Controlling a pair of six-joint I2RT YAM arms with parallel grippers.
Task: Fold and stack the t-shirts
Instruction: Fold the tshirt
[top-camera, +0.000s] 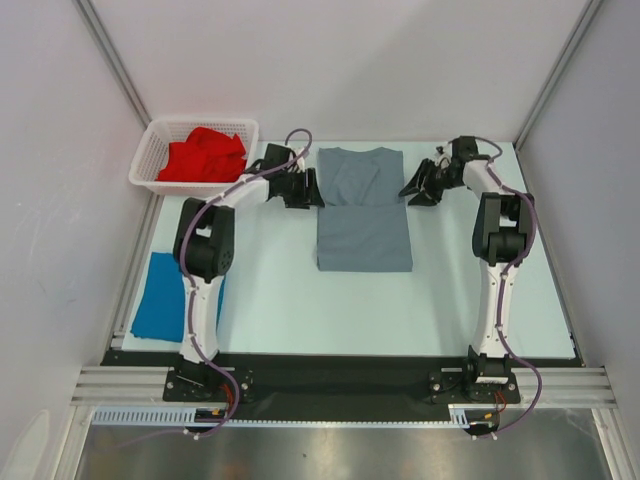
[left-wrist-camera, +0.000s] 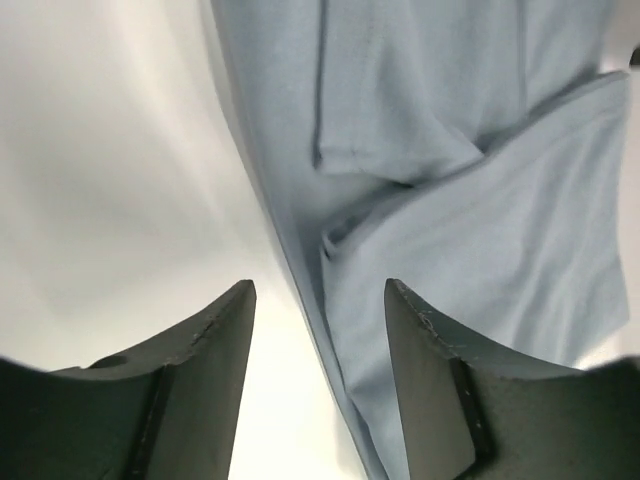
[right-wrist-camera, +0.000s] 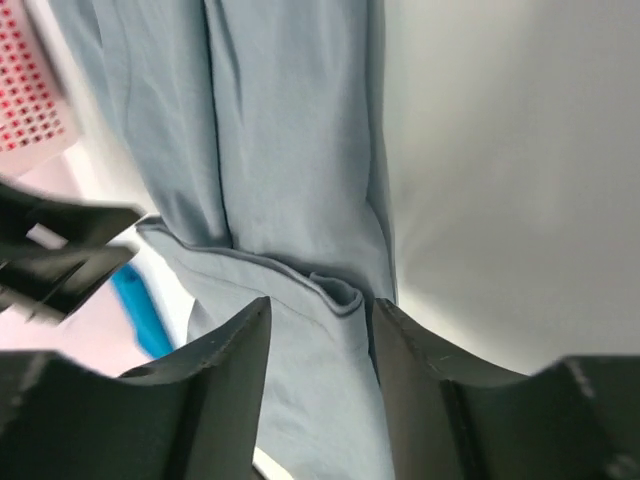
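The slate grey t-shirt (top-camera: 365, 215) lies flat mid-table, its lower half doubled up over the body, with the fold edge across the middle. My left gripper (top-camera: 310, 188) is at its left edge and my right gripper (top-camera: 414, 188) at its right edge. In the left wrist view the left gripper (left-wrist-camera: 320, 285) is open, with the grey t-shirt's (left-wrist-camera: 480, 200) edge running loose between the fingers. In the right wrist view the right gripper (right-wrist-camera: 321, 302) is open over a small curl of the grey t-shirt (right-wrist-camera: 290, 150). The red t-shirt (top-camera: 205, 155) sits crumpled in the basket. The blue t-shirt (top-camera: 158, 295) lies at the left table edge.
A white mesh basket (top-camera: 150, 150) stands at the back left corner, close behind the left arm. Frame rails border the table on the left and right, and a black strip with both arm bases (top-camera: 340, 380) runs along the front.
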